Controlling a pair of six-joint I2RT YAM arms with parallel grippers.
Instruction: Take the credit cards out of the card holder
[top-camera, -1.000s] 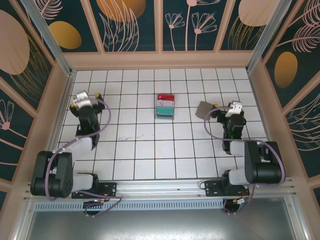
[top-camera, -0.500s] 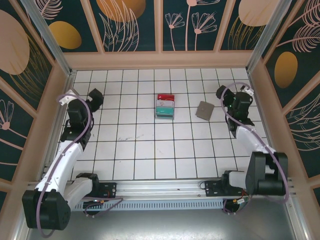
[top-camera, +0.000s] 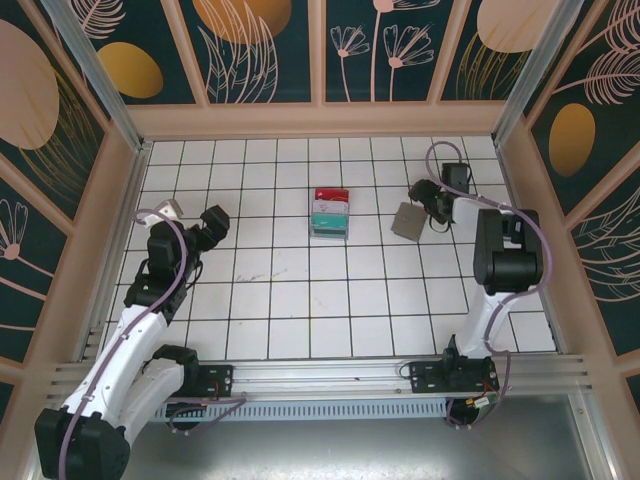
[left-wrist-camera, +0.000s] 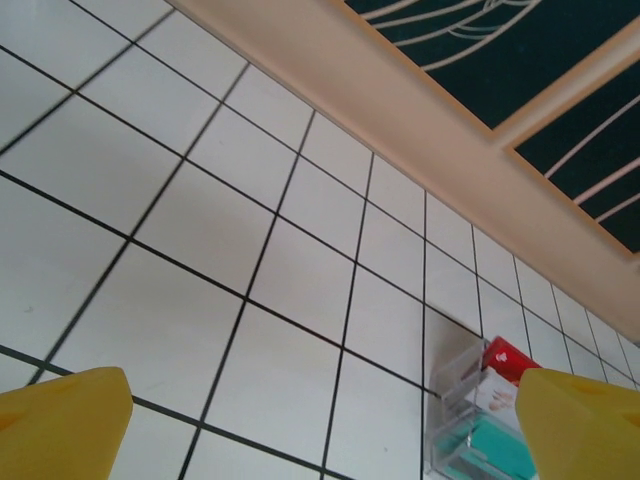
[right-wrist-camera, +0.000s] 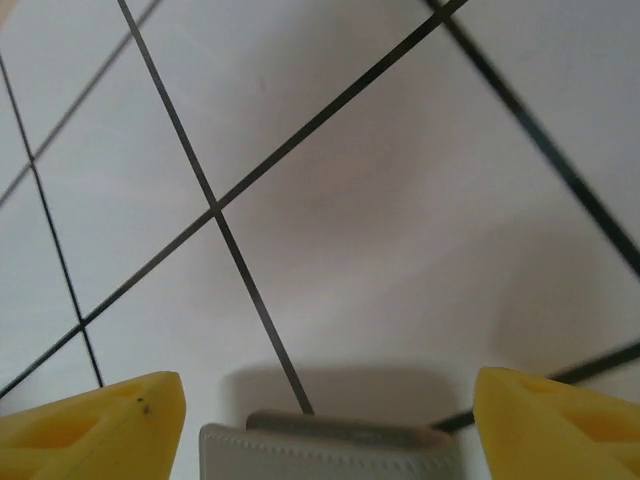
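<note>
We find the card holder (top-camera: 408, 222) lying flat and folded shut on the tiled table (top-camera: 300, 300), right of centre and toward the far side, turned corner-wise to the tile lines. It looks nearly square from above, so no long axis stands out.

Our right gripper (top-camera: 428, 197) sits at its far-right side, which puts the holder just near and left of the tool. From the right wrist, the holder's edge runs across the gap between the two yellow fingers (right-wrist-camera: 95, 425) and spans almost all of it, with a thin sliver of tile on either side. The jaws stand apart and astride that edge, and we see no pinch on it. We judge the coming move turns on this fit: the fingers have little room to spare, so the tool must stay square to the edge as it goes down.

Our left gripper (top-camera: 210, 225) hangs wide open on the left side of the table, well apart from the holder. The red, white and teal stack (top-camera: 330, 213) lies between the two. The right arm is plainly the nearer one.
</note>
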